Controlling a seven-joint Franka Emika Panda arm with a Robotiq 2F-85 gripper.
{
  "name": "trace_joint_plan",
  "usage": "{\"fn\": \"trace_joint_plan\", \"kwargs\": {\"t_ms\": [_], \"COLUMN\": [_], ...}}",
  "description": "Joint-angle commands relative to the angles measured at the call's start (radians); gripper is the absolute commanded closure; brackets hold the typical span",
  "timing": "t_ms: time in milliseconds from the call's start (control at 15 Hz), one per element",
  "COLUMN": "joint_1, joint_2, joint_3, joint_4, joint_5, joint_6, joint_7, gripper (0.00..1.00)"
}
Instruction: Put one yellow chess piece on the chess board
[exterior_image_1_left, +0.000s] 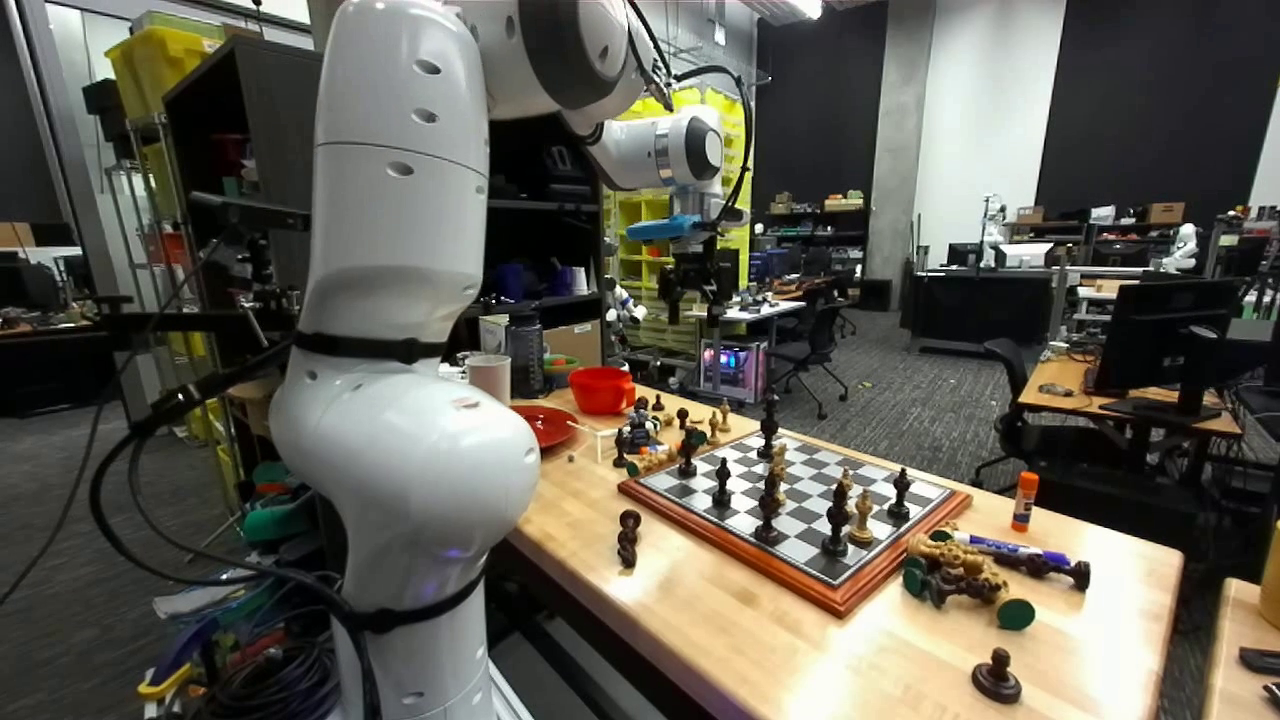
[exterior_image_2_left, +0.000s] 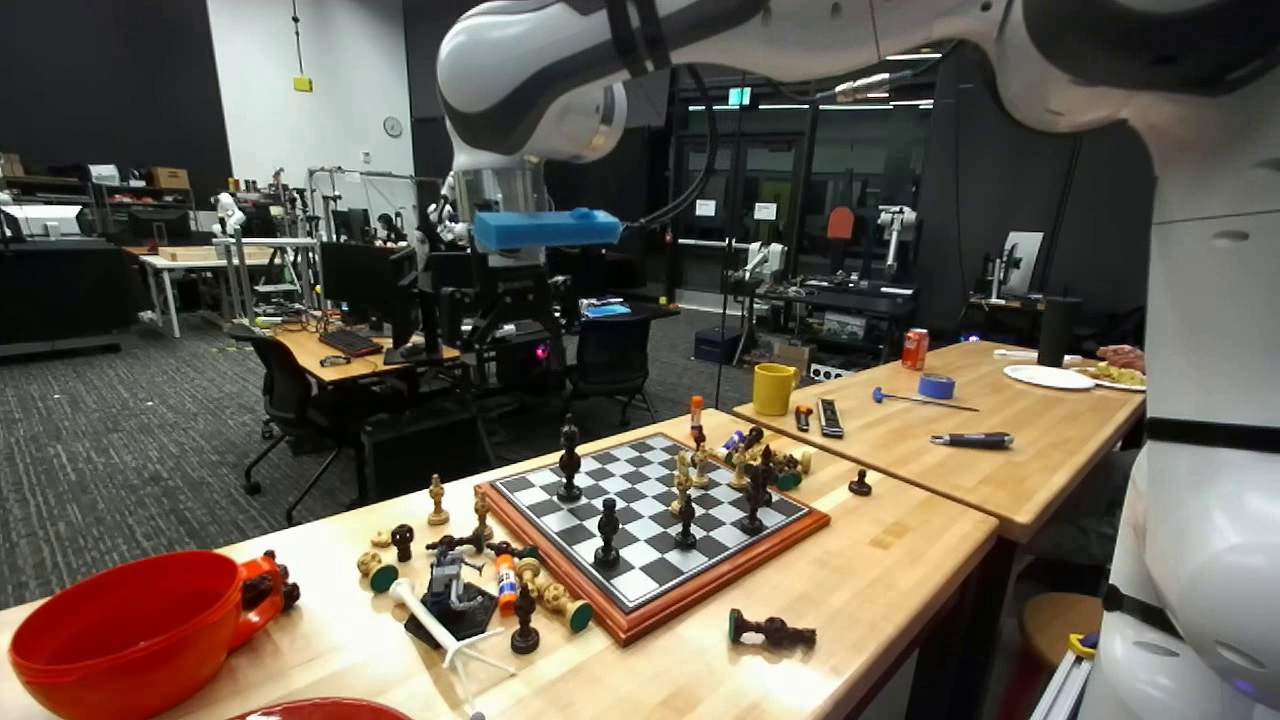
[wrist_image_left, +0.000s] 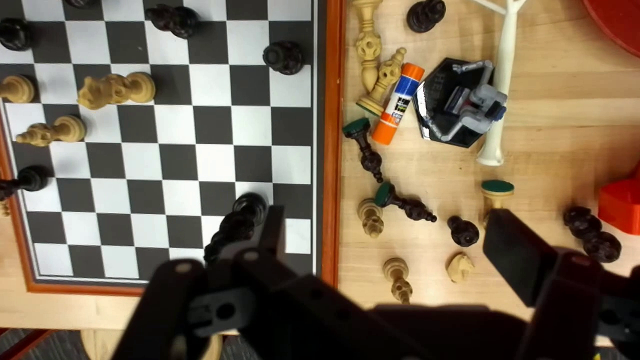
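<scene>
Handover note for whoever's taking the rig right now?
Gripper: open, holding nothing, raised above the table.
Chess board: on the table, three yellow pieces standing on it.
Loose yellow pieces: two upright beside the board, others lying nearby.
Done: can't tell whether any of those three was placed this run.
Left: if none was, pick one loose yellow piece, set it on the board, release.

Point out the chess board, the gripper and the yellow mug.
Chess board (wrist_image_left: 215, 163): in the wrist view, on a bare light square.
Gripper (wrist_image_left: 389, 220): in the wrist view, midway between its fingertips.
Yellow mug (exterior_image_2_left: 773, 390): in an exterior view, on its body.
</scene>
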Motion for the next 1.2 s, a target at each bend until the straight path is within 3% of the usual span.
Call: {"fn": "trace_joint_plan", "kwargs": {"t_ms": [0, 467, 867, 933, 1133], "joint_1": [0.035, 0.105, 0.129, 0.113, 0.113], "joint_2": [0.155, 0.457, 0.626, 0.567, 0.611], "joint_3": [-0.015, -0.063, -0.124, -0.099, -0.113], "joint_4": [0.158, 0.505, 0.753, 0.631, 0.706], "joint_5": [-0.003, -0.018, -0.02, -0.012, -0.012], "joint_6": [-0.019, -0.118, -0.229, -0.16, -0.193], "joint_7": [-0.032, -0.073, -0.073, -0.059, -0.066], "gripper": [0.0, 0.0, 0.0, 0.0, 0.0]}}
